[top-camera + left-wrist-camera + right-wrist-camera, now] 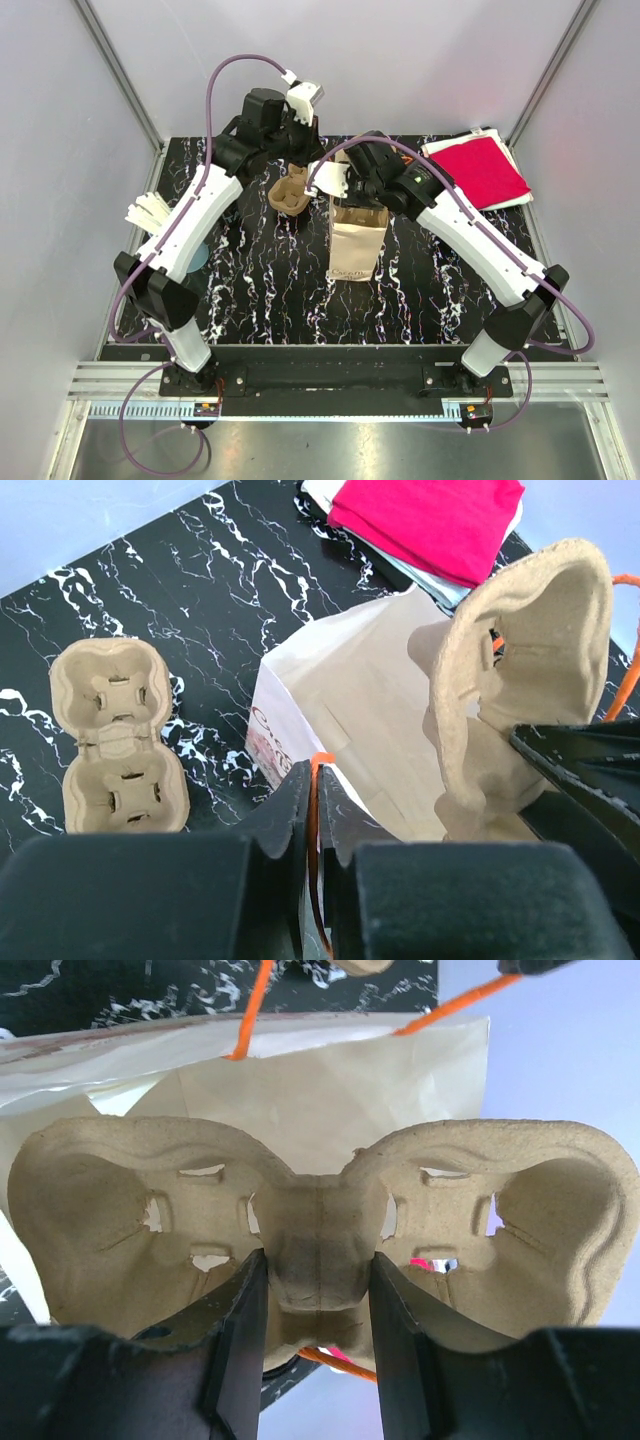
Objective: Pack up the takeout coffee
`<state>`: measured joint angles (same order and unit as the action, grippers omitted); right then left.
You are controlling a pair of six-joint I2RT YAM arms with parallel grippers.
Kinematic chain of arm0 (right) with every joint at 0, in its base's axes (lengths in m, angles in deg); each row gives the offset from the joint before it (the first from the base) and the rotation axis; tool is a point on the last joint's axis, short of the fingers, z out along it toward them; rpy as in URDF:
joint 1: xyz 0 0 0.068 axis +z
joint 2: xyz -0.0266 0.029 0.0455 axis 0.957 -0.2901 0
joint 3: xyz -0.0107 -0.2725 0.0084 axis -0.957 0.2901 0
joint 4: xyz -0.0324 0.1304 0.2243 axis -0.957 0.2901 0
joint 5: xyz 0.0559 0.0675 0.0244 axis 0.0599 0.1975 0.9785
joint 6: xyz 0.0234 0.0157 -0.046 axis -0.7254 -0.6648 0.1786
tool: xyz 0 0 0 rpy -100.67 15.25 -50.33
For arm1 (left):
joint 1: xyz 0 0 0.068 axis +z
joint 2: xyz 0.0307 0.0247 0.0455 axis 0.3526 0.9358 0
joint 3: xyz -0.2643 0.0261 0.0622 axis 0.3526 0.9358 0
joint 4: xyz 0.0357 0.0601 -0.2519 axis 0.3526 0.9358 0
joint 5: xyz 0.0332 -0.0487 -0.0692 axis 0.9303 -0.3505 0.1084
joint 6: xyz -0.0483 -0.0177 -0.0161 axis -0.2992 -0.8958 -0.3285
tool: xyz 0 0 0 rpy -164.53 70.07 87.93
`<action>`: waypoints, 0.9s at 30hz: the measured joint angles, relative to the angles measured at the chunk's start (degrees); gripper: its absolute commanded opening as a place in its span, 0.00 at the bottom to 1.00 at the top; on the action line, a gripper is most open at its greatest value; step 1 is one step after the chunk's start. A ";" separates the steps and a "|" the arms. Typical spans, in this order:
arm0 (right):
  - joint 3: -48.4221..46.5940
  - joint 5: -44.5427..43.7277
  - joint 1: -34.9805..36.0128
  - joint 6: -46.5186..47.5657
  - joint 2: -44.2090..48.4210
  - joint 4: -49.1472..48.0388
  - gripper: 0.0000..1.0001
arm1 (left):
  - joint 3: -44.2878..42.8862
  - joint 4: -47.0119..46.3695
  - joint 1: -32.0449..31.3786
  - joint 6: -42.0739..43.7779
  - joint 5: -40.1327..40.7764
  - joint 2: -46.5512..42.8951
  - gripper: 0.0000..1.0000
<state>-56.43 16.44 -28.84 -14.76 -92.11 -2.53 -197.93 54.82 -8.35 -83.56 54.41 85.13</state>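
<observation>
**Inserting the Cup Carrier into the Bag**

**Top external view.** The paper bag (355,240) stood near the middle of the table (260,300), slightly toward the far edge. A loose carrier (292,192) lay flat on the table just left of the bag's mouth. A red cloth (480,168) lay at the far right corner. Both arms met above the bag's top.

**Left wrist view.** The left gripper (312,775) was pinched fully together on one orange handle (312,860) of the bag, lifting that side so that the mouth gaped.

**Right wrist view.** The right gripper (318,1290) was narrowed onto the centre ridge of the held carrier (120,1210). This carrier hung on edge just above the open mouth and was not yet inside.

**Procedure.** The handle should be held taut so the mouth stays wide. The held carrier's long side should line up with the opening and go down between the handles without snagging them. It is best released only once it rests inside. A sideways push would likely tip the bag.
</observation>
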 measured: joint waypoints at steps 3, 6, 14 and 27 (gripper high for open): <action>0.00 1.44 0.00 -0.07 -0.09 0.33 0.31 | -0.11 -0.02 -0.02 -0.02 -0.02 0.48 0.08; 0.00 2.97 0.00 -0.15 -0.55 0.70 0.31 | -0.33 0.07 -0.02 -0.17 -0.02 1.03 0.08; 0.70 5.35 0.00 -1.01 -1.68 1.29 0.31 | -0.74 0.00 -0.02 -0.22 -0.09 1.29 0.09; 2.95 9.07 -0.04 -4.81 -1.95 1.42 0.31 | -0.74 0.04 -0.02 -0.24 -0.11 1.40 0.09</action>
<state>-53.48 25.51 -28.89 -19.57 -94.06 -1.11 -198.67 54.86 -8.37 -83.80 54.30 86.53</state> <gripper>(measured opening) 0.456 0.083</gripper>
